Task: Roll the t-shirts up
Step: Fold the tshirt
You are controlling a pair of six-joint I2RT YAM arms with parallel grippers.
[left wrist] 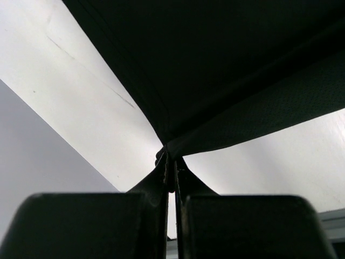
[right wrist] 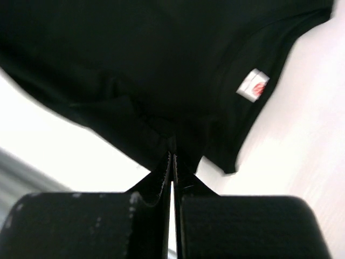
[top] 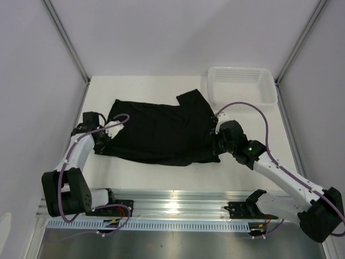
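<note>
The plain black cloth t-shirt (top: 161,132) lies mid white desk (top: 135,174), the left gripper (left wrist: 170,162) and right gripper (right wrist: 172,154) pinching its near side, and an uneven pull could slip or bunch it.

The black t-shirt (top: 159,132) lies spread on the table (top: 145,178); left gripper (top: 103,141) meets its 8 o'clock edge, right gripper (top: 216,143) its 4 o'clock edge; white basket (top: 243,102) sits at 2 o'clock
</note>
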